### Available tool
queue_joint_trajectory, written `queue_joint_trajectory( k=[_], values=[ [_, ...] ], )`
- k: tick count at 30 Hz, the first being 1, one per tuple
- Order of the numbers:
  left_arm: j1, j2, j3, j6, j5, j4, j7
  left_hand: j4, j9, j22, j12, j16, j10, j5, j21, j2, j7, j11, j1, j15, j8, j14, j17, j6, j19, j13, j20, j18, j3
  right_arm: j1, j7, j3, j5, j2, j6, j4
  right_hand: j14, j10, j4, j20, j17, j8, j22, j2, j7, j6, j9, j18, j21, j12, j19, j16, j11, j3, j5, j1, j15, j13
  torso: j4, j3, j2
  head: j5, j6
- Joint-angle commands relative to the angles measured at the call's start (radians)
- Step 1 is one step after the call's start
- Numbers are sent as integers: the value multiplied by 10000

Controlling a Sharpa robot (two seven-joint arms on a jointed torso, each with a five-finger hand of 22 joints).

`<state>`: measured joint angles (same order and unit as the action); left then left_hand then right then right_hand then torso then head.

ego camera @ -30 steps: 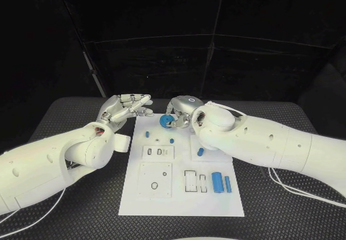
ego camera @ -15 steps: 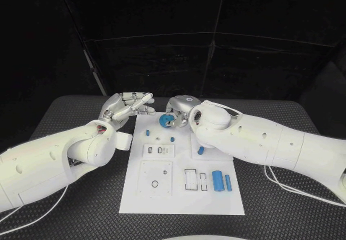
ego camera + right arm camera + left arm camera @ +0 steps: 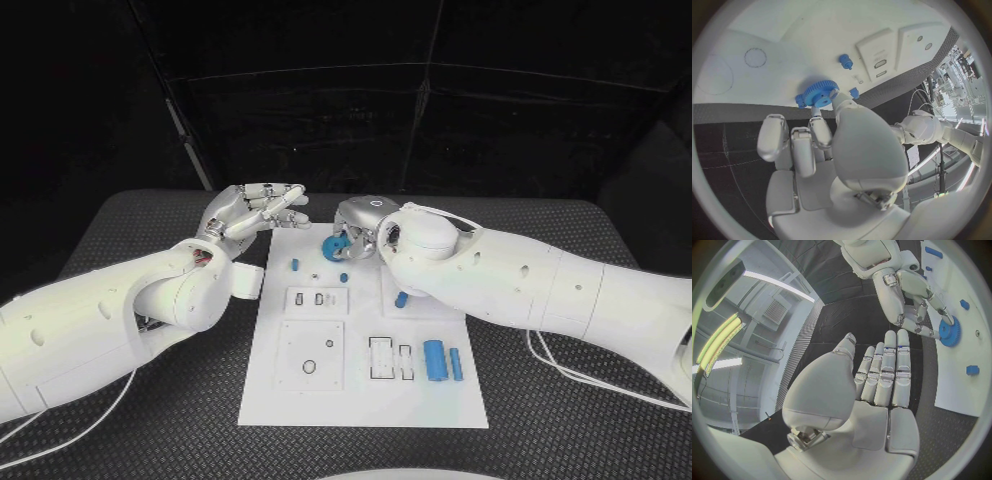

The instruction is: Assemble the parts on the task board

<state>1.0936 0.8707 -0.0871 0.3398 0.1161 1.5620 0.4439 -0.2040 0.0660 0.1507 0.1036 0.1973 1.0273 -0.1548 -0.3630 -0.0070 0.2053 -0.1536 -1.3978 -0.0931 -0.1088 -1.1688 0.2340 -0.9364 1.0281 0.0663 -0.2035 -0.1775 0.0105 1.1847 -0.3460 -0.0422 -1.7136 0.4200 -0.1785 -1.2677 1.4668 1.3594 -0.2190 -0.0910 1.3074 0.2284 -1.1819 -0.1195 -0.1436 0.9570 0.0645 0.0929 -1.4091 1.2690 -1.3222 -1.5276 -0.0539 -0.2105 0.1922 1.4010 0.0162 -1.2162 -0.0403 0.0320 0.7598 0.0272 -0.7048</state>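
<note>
Board near edge: loose blue parts (image 3: 434, 361) lie at the right of the task board (image 3: 361, 400).
Mid-board: right arm (image 3: 519, 285) hides part of one blue piece (image 3: 402, 299).
Right hand (image 3: 364, 228): fingertips grip blue gear (image 3: 335, 246), seemingly just above the board's far end; contact unclear.
Left hand (image 3: 257, 213): fingers extended, holding nothing, beside the board's far left corner.
</note>
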Motion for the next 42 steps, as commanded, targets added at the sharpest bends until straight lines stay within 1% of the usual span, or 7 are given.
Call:
queue_joint_trajectory(
  k=[1,9,17,20,23,35,42],
  values=[
    [14,-10,-11,-110,18,5,42,39,-13,-12,-62,-61,-14,39,21,54,34,-44,-61,-61,37,-30,15,2,64,-14,-1,-45,-4,12,44,11,-86,-26,282,-5,808,-77,68,-47,1526,-61,18,-78,-5,-117,0,-122,11,-85,-28,25,-32,30,-40,-46,-17,52,-7,4,-4,2,-13],
    [15,-4,-11,-124,18,-4,28,39,-13,-12,-62,-61,-14,39,21,54,34,-44,-61,-61,37,-30,15,2,64,-14,-1,-45,-4,11,64,14,-90,-68,203,102,811,-318,-210,-270,1549,-896,66,-374,-344,-1432,-6,-117,52,-309,5,19,-341,615,42,-489,-276,299,-10,4,-1,3,-20],
    [15,5,-11,-124,18,-15,16,39,-13,-12,-62,-61,-14,39,21,54,34,-44,-61,-61,37,-30,15,2,64,-14,-1,-45,-4,11,103,14,-11,-65,353,123,822,-315,-745,-365,1608,-868,53,-242,-379,-1253,42,-112,47,-229,1,-9,-401,1488,371,-1278,-343,257,-3,4,-2,-6,-25],
    [15,10,-11,-112,18,-17,-7,54,-9,-21,-107,-106,-15,38,29,76,27,-42,-60,-61,74,-41,55,-6,67,-12,-3,-46,20,11,124,14,96,-36,424,116,824,-311,-627,-347,1630,-828,38,151,-342,-1095,50,-114,39,-171,-10,-19,-379,1907,1621,-2049,-321,209,-5,3,-3,-4,-18],
    [15,18,-11,-102,18,-25,-41,61,-10,-23,-119,-113,-24,37,31,78,30,-44,-67,-62,84,-42,61,-1,67,-14,-3,-46,22,11,147,14,202,7,419,105,830,-248,-710,-336,1656,-793,1,332,-318,-970,53,-120,20,-66,-33,-31,-353,2156,1911,-2247,-309,104,-3,3,-7,6,-22],
    [15,40,-11,-109,18,-32,-92,71,-11,-25,-138,-126,-38,36,33,87,37,-49,-76,-63,99,-45,72,7,68,-16,-3,-46,24,11,119,15,418,241,234,36,850,-143,-720,-313,1743,-764,-100,532,-281,-822,47,-140,-29,81,-97,-68,-321,2459,2036,-2433,-282,-47,5,4,-2,11,-30],
    [14,51,-11,-118,18,-30,-101,81,-13,-28,-159,-139,-55,36,35,91,43,-55,-83,-66,118,-48,84,19,69,-18,-5,-45,29,-15,725,14,523,633,-1029,-284,853,-66,-628,-305,1760,-824,-118,522,-284,-834,28,-143,-43,193,-105,-77,-318,2655,2220,-2115,-279,-166,-18,4,-9,25,-19]
  ],
)
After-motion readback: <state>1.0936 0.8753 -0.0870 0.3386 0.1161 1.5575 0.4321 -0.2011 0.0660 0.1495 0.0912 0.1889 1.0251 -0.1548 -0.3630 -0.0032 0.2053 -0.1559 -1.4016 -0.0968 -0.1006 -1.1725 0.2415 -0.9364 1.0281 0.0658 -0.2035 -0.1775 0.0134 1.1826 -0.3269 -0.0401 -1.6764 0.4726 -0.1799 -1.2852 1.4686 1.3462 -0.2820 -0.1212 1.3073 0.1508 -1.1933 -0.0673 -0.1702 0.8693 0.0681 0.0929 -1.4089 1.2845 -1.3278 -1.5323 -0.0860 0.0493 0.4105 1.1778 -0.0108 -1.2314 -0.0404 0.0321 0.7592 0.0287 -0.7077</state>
